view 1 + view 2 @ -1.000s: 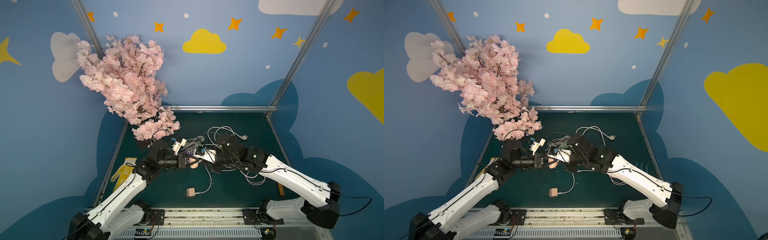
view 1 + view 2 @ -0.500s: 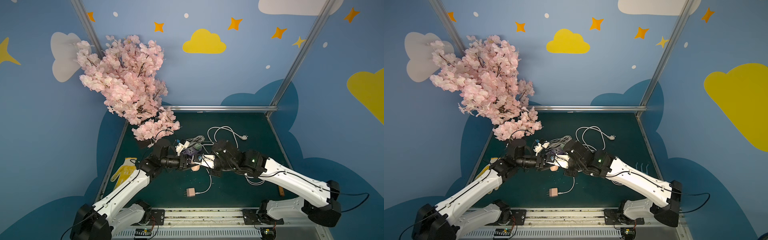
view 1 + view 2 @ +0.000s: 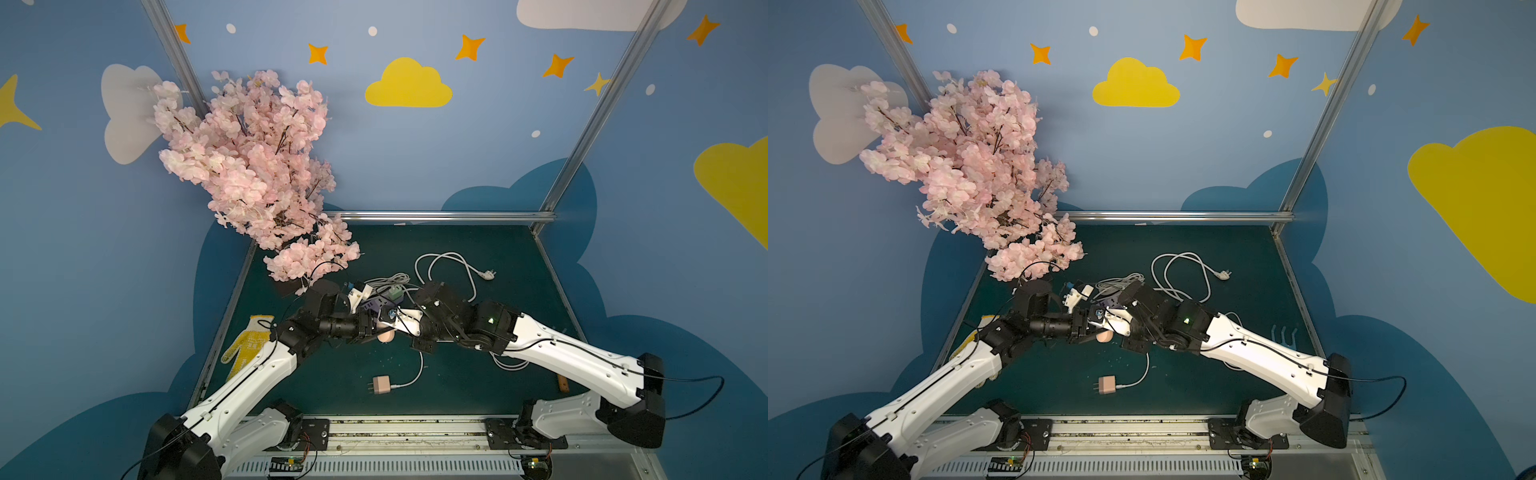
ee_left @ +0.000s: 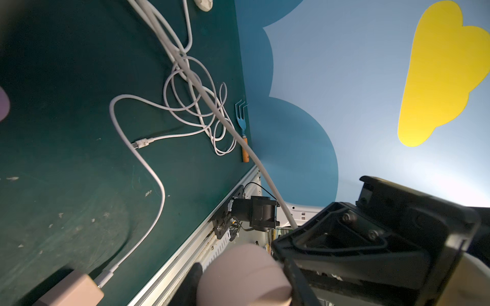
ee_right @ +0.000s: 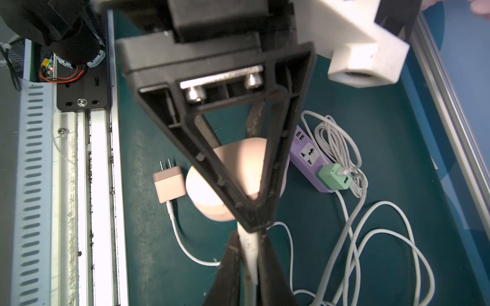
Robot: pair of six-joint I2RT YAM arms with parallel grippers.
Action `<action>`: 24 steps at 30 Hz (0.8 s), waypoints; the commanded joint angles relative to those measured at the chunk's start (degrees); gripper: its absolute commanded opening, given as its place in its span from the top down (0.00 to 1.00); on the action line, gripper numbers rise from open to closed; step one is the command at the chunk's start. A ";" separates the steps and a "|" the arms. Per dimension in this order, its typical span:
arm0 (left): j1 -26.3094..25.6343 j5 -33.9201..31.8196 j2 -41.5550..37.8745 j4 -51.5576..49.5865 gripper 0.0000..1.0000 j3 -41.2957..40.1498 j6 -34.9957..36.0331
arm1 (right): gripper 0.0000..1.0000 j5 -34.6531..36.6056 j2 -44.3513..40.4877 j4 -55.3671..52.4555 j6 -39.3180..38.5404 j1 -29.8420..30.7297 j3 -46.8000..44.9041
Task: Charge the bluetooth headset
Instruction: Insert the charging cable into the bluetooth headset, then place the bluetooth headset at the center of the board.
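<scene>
The pink, egg-shaped bluetooth headset case hangs just above the green table, with my left gripper shut on it. In the left wrist view the case fills the space between the fingers of this gripper. My right gripper is shut on the white plug end of the charging cable, held right at the case. That cable runs to a green charger adapter on the power strip.
A purple power strip with a green adapter and coiled white cord lies behind the grippers. A pink blossom tree overhangs the back left. A yellow glove lies left; a blue hand fork lies right.
The right gripper has moved left with the cable end, up to the case. The left arm has shifted slightly toward the middle. Both grips are unchanged.
</scene>
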 commanded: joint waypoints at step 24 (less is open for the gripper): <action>8.54 -19.37 4.07 -27.03 0.97 6.05 21.53 | 0.46 -3.65 -17.11 10.11 9.60 -1.79 -8.84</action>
